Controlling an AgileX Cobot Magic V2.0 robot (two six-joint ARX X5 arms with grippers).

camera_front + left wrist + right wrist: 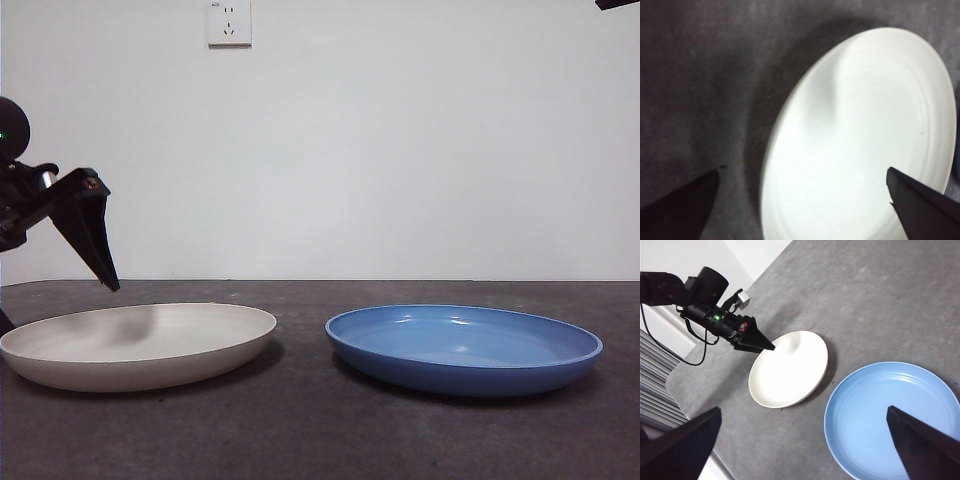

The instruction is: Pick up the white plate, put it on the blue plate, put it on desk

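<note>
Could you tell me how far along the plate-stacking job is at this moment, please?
Nothing looks done yet: the white plate lies flat on the desk, apart from the blue plate. In hand: the left gripper hovers open above the white plate's rim, not touching it. The right gripper waits high above the blue plate, open. Left to do: grasping, lifting and setting the white plate on the blue one.

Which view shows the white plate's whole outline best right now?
The right wrist view: the white plate lies whole, seen from above, with the left gripper at its rim. The front view shows it only edge-on; the left wrist view crops it.
</note>
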